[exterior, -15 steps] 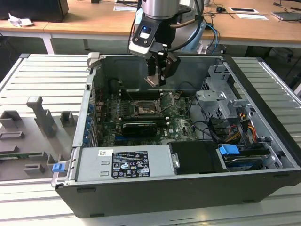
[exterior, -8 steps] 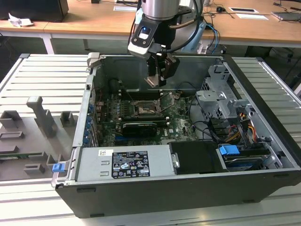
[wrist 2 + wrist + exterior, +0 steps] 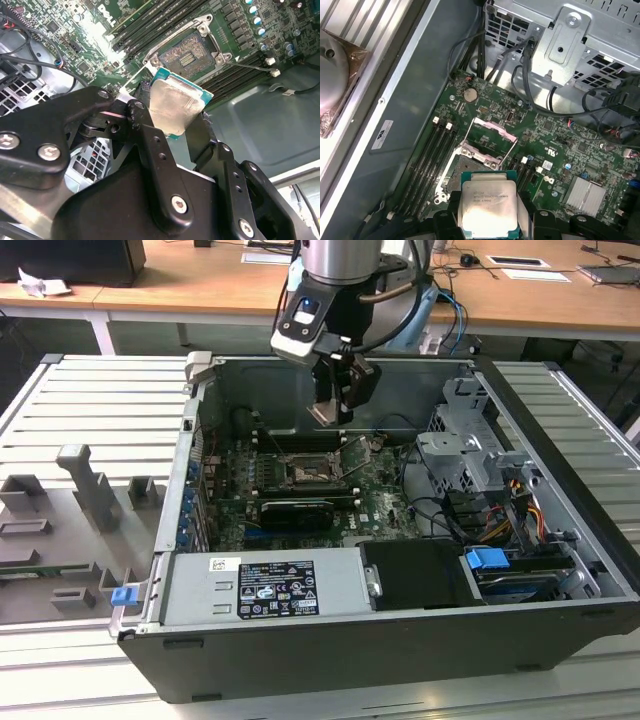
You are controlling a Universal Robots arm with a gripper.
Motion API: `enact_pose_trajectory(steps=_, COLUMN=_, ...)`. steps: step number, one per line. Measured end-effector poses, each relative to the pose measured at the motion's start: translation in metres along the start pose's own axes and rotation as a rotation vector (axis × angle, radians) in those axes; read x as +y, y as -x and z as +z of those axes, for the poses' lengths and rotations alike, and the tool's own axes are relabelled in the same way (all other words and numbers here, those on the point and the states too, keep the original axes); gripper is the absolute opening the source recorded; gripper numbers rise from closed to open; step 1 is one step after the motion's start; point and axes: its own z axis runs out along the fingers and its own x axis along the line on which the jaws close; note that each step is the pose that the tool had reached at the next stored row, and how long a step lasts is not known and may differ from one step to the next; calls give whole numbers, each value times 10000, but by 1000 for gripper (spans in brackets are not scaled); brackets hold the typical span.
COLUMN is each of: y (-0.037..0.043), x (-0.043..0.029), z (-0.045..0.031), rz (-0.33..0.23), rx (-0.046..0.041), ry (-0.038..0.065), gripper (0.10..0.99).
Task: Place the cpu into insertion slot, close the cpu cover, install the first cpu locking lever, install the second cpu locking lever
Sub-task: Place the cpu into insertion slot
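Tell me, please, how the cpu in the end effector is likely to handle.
The cpu looks like a rigid flat plate, so it should not flex. Its smooth metal top, pinched at the edges by the end effector, could slip or tilt. Small and thin, it is probably light.

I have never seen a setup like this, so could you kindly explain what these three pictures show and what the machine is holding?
It is one robot arm working inside an open computer case. The exterior view looks on from outside. Both wrist views come from cameras riding on the arm, looking past its hand. The hand grips a small square silver-topped chip and holds it above the green board. On that board sits the empty square socket. A grey labelled box also sits in the case.
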Motion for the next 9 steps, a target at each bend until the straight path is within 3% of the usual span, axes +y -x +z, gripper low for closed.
enact_pose_trajectory(steps=9, y=1, x=-5, z=53, rz=156, rx=-14, ry=1, gripper=525)
